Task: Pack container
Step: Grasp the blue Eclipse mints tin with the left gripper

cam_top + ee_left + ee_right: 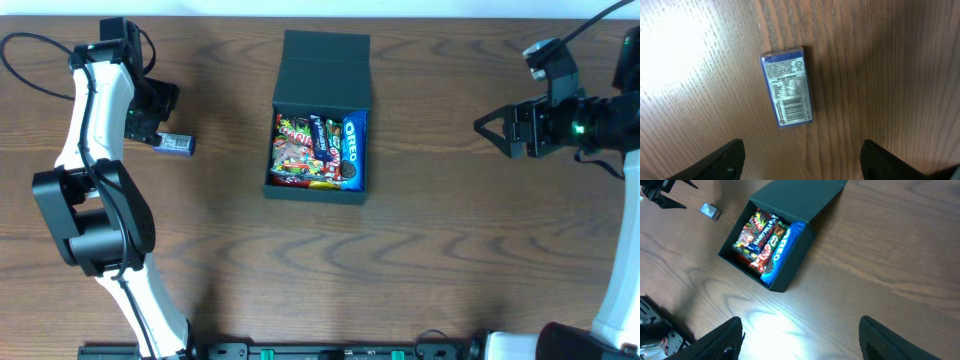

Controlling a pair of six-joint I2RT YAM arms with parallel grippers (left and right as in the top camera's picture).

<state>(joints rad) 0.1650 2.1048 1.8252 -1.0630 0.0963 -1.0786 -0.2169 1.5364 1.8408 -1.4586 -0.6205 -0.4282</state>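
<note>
The container (792, 262) stands in the middle of the desk (450, 250), between the two arms and well apart from both. Its lid (327, 68) is folded back on the hinge at the far side. The inside is nearly full of snack packets, with an Oreo pack (352, 145) along the right wall.

I judge the box to be stiff, like thick card, and its matte skin should not slip much between the fingers. Filled like this it has some weight, so it will probably stay in place on a light push. The lid is thin, flat and light. The best place to take it is its free edge, far from the hinge, and then swing it over the packets. The snacks stand high, so the lid may not close flat without a small press.

The left gripper (802, 145) hangs over a small blue packet (787, 87) that lies flat on the desk, left of the container. Its jaws are wide apart and touch nothing. This packet looks light and firm, and it seems easiest to pinch across its two long sides.

The right gripper (799, 322) is also spread wide and empty, and it points toward the container from the right.
</note>
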